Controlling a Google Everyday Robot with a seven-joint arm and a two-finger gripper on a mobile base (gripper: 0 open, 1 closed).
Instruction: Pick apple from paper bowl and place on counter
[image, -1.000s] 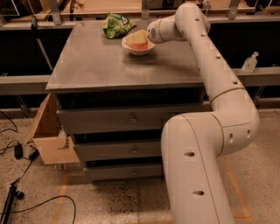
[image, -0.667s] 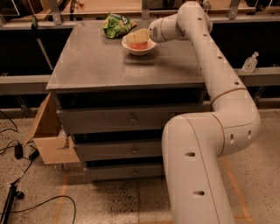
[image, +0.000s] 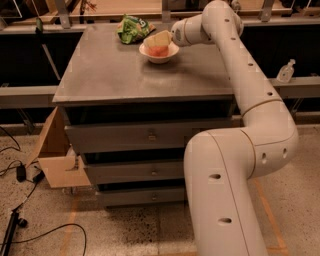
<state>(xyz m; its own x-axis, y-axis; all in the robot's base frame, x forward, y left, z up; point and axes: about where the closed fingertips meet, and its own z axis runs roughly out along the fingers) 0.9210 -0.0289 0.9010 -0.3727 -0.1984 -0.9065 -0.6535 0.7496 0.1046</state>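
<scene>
The reddish-pink apple (image: 159, 51) lies in the white paper bowl (image: 170, 51), which stands at the back of the grey counter (image: 115, 70). My white arm reaches in from the right over the counter. My gripper (image: 157, 39) is right above the bowl and down at the apple, covering its top. Only the apple's lower front shows below the gripper.
A crumpled green snack bag (image: 132, 29) lies just left of and behind the bowl. A tan wooden bench (image: 125, 7) runs behind the counter. An open cardboard box (image: 55, 150) and cables (image: 20, 172) are on the floor at the left. A small bottle (image: 286, 71) stands on a ledge at the right.
The arm has shifted only slightly. The gripper stays over the bowl and the apple remains in it.
</scene>
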